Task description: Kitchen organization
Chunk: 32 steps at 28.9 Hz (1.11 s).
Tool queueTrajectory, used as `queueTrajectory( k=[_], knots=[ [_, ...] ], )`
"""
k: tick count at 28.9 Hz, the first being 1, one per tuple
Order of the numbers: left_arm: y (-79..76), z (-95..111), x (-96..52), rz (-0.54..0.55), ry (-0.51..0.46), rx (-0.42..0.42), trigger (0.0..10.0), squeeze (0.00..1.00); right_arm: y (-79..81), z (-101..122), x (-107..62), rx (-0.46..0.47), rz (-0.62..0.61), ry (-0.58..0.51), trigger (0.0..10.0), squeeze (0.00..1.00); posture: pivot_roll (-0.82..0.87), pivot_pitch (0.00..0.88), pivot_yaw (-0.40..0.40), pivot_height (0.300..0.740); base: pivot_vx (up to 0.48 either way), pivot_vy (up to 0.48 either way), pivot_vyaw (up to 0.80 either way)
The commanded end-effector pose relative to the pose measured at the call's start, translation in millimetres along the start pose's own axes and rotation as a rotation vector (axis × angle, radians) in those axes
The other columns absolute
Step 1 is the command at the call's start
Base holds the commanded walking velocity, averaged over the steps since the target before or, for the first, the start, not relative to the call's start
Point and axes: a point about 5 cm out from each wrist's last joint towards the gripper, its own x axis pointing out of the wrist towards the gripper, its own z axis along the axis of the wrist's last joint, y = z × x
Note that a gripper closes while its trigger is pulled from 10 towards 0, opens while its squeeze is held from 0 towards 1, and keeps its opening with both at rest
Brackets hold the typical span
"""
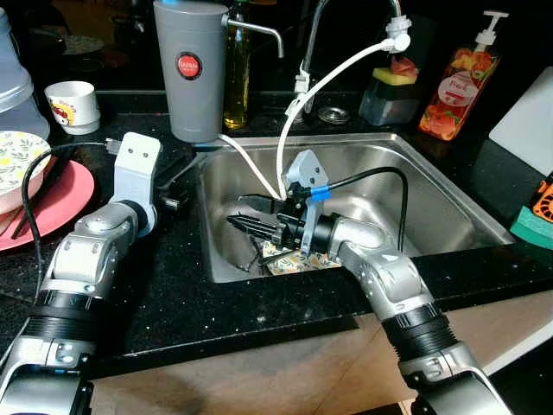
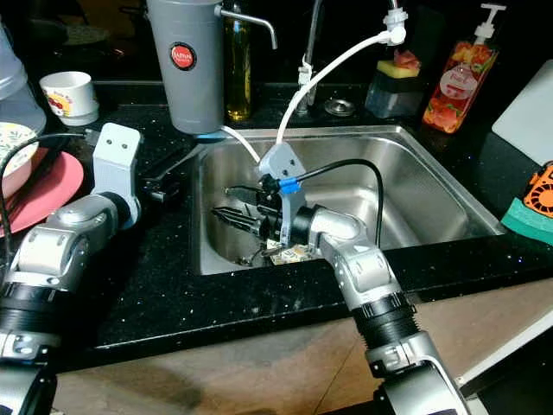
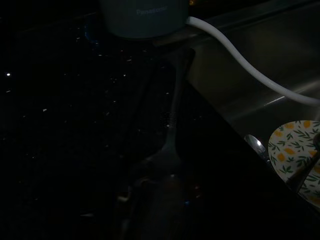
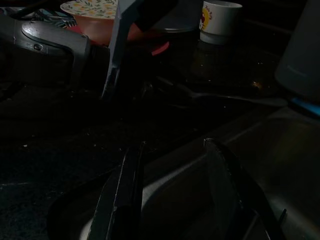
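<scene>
My right gripper (image 1: 247,214) is above the steel sink (image 1: 432,186), pointing toward its left wall. It is open, with nothing between the fingers (image 4: 122,195). Below it, on the sink floor, lies a small plate with a lemon pattern (image 1: 289,261), next to a piece of cutlery (image 3: 256,145). My left gripper (image 1: 175,192) rests over the black counter (image 1: 173,285) at the sink's left rim, near the grey water filter (image 1: 192,69).
A white hose (image 1: 328,78) runs from the tap into the sink. A pink plate (image 1: 60,203), patterned bowl (image 1: 17,160) and white cup (image 1: 73,105) stand at the left. Behind the sink are an oil bottle (image 1: 238,78), sponge holder (image 1: 393,91) and soap bottle (image 1: 458,82).
</scene>
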Motion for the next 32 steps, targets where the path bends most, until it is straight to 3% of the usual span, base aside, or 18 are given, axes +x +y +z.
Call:
queueTrajectory(
  k=[1,19,21,23,24,26,27,30,31,32],
  knots=[
    [4.7,-5.7,1.2,0.018,0.028,-0.007,0.0,0.00,-1.1,-0.9,-3.1,0.013,-0.008,0.004,10.0,0.00,-0.04,0.123,-0.084,0.740,0.000,0.000,0.00],
    [12.9,4.7,0.1,0.086,-0.023,0.024,0.0,0.00,-2.7,-0.7,-2.5,0.019,-0.020,-0.004,10.0,0.00,-0.04,0.117,-0.081,0.740,0.000,0.000,0.00],
    [12.1,15.6,-1.3,0.092,-0.091,0.027,0.0,0.00,-3.5,0.3,-2.8,0.015,-0.025,-0.008,10.0,0.00,-0.04,0.116,-0.079,0.740,0.000,0.000,0.00],
    [5.2,42.2,-7.5,0.047,-0.298,-0.064,0.0,0.00,-6.8,5.3,-3.1,0.020,-0.054,-0.037,10.0,0.00,-0.04,0.114,-0.074,0.740,0.000,0.000,0.00],
    [5.2,42.2,-7.5,0.047,-0.298,-0.064,0.0,0.00,-6.8,5.3,-3.1,0.020,-0.054,-0.037,10.0,0.00,-0.04,0.114,-0.074,0.740,0.000,0.000,0.00],
    [-1.2,72.9,-25.2,-0.025,-0.553,-0.205,0.0,0.00,-15.3,15.1,-3.6,0.058,-0.133,-0.110,10.0,0.00,-0.04,0.113,-0.073,0.740,0.000,0.000,0.00],
    [-3.4,80.0,-32.6,-0.055,-0.621,-0.247,0.0,0.00,-18.6,18.7,-4.1,0.078,-0.159,-0.137,10.0,0.00,-0.04,0.113,-0.073,0.740,0.000,0.000,0.00],
    [-6.7,84.1,-38.9,-0.092,-0.665,-0.271,0.0,0.00,-21.2,21.7,-4.6,0.098,-0.179,-0.163,10.0,0.00,-0.04,0.115,-0.074,0.740,0.000,0.000,0.00],
    [-17.7,84.7,-50.1,-0.198,-0.707,-0.322,0.0,0.00,-26.4,29.3,-5.4,0.153,-0.224,-0.231,10.0,0.00,-0.04,0.115,-0.077,0.740,0.000,0.000,0.00],
    [-17.7,84.7,-50.1,-0.198,-0.707,-0.322,0.0,0.00,-26.4,29.3,-5.4,0.153,-0.224,-0.231,10.0,0.00,-0.04,0.115,-0.077,0.740,0.000,0.000,0.00]
  ],
)
